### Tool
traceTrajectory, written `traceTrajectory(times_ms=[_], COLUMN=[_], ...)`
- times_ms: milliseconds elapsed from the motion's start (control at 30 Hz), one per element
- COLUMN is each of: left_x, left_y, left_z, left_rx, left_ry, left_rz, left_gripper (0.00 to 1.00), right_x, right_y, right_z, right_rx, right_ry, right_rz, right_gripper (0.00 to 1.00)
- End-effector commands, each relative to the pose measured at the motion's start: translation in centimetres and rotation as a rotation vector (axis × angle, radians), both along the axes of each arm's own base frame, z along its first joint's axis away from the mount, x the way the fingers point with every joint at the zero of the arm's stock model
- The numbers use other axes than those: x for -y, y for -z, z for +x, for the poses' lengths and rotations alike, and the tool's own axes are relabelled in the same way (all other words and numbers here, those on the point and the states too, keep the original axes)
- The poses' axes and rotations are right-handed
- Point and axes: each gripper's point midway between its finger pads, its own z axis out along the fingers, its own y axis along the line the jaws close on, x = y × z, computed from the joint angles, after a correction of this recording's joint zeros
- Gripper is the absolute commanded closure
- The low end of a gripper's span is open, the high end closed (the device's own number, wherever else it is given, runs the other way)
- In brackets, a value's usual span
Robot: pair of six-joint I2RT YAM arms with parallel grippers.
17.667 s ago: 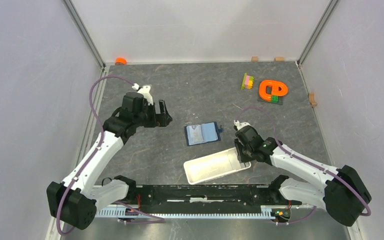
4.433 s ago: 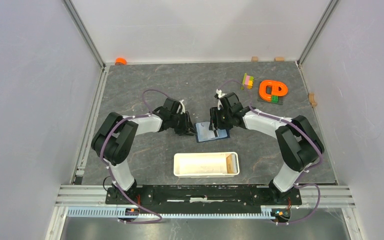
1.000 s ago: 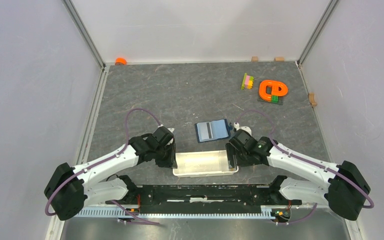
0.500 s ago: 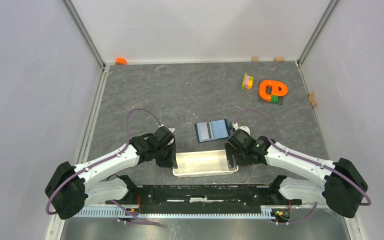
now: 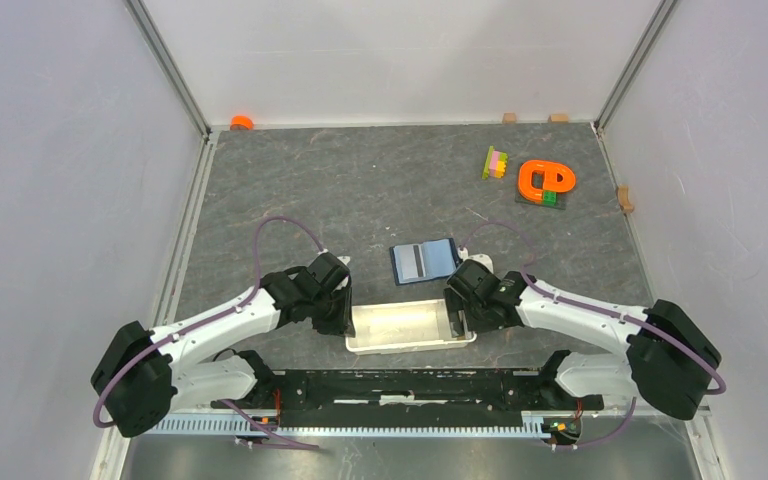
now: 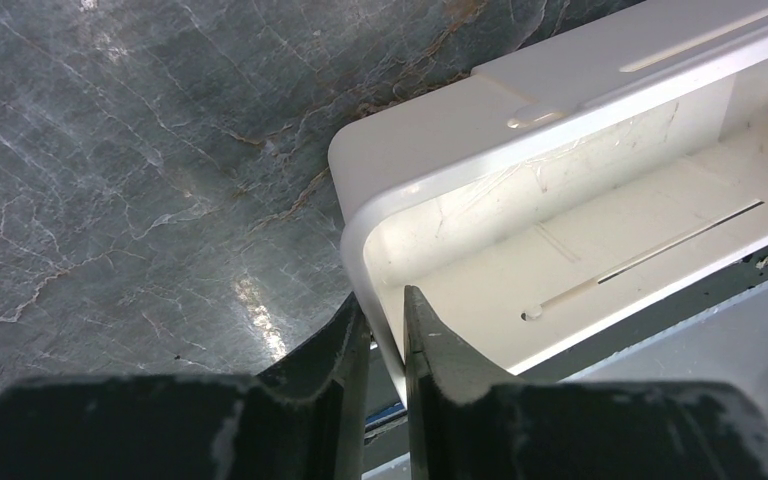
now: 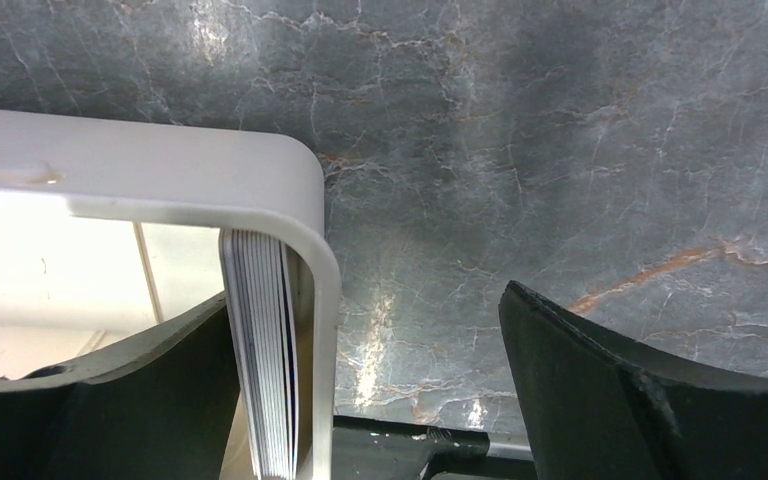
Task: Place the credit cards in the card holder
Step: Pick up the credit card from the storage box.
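One tray wall (image 6: 368, 262) between left fingers (image 6: 438, 352), credit cards (image 7: 263, 370) between right fingers (image 7: 610, 385).

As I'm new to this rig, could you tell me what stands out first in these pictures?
The white tray near the front edge draws the eye: the left claw pinches its left end wall, the open right claw straddles its right end, where a stack of cards stands inside. The wallet lies open just beyond it.
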Motion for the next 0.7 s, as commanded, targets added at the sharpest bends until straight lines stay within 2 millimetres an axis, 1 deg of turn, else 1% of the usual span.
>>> traceTrajectory(times_ms=[0, 167, 400, 533, 633, 667], left_x=[-0.8, -0.9, -0.9, -0.9, -0.9, -0.9], left_y=[0.2, 0.2, 0.3, 0.3, 0.3, 0.4], left_z=[0.1, 0.1, 0.1, 0.1, 0.1, 0.0], left_rx=[0.0, 0.003, 0.001, 0.0, -0.002, -0.003], left_ry=[-0.006, -0.007, -0.007, -0.005, -0.004, -0.004], left_rz=[0.05, 0.05, 0.052, 0.052, 0.052, 0.054], left_gripper=[0.76, 0.79, 0.8, 0.81, 0.81, 0.81], right_x=[0.6, 0.4, 0.6, 0.5, 0.5, 0.5], right_y=[-0.2, -1.2, -3.5, -4.3, -4.5, -4.5], right_z=[1.6, 2.1, 2.8, 2.9, 2.9, 2.8], right_rx=[0.066, 0.087, 0.127, 0.135, 0.133, 0.134], right_ry=[0.011, 0.014, 0.026, 0.025, 0.022, 0.02], right_rz=[-0.06, -0.052, -0.057, -0.055, -0.052, -0.05], right_gripper=[0.04, 0.04, 0.06, 0.07, 0.09, 0.13])
